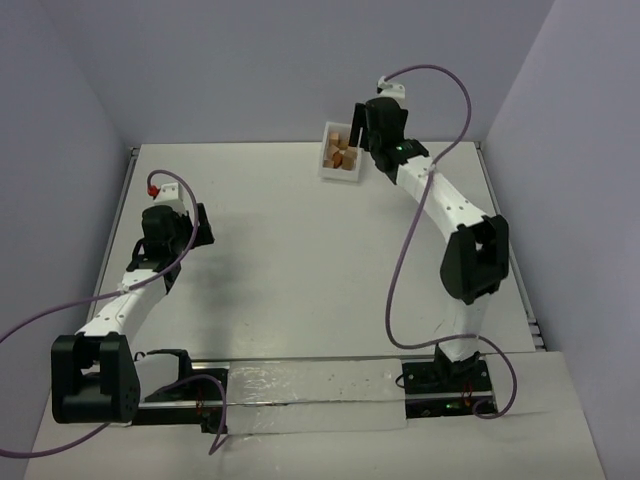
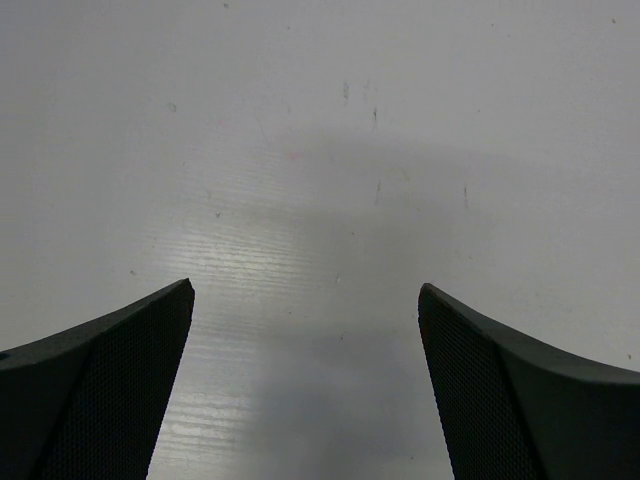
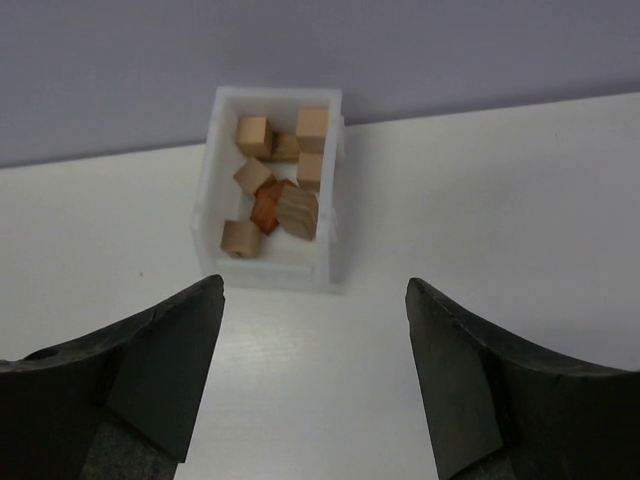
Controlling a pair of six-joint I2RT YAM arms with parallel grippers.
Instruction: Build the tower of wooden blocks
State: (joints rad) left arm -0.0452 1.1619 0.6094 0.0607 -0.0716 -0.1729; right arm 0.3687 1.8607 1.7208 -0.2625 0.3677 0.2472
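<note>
Table: flat white tabletop [image 1: 300, 260]; no tower started on it, as far as views show.
Wall: pale purple back wall [image 3: 400, 50], along tabletop's far edge.
Tray: small white rectangular tray [image 3: 268, 272], at tabletop's far edge, a bit right of centre, up against the wall.
L claw: left black two-finger gripper [image 2: 306, 288], spread wide, nothing in it; over bare tabletop nr left edge.
R claw: right black two-finger gripper [image 3: 315, 285], fingers well apart, nothing btwn them; hangs high by tray's right side, nr its far-right corner.
Blocks: small light-tan wooden blocks [image 3: 310, 170], approx eight pcs, all jumbled inside tray, some tilted, several touching.
Odd one: reddish-brown wooden block [image 3: 265, 208], mid-tray, wedged btwn tan ones.
Handling (est.): light, stiff, not fragile; smooth faces may slip if pinched on corners.
Hold (est.): two opposite flat faces, mid-height; tan cube [image 3: 240, 238] at tray's near-left corner looks freest, tho little finger room by walls.
</note>
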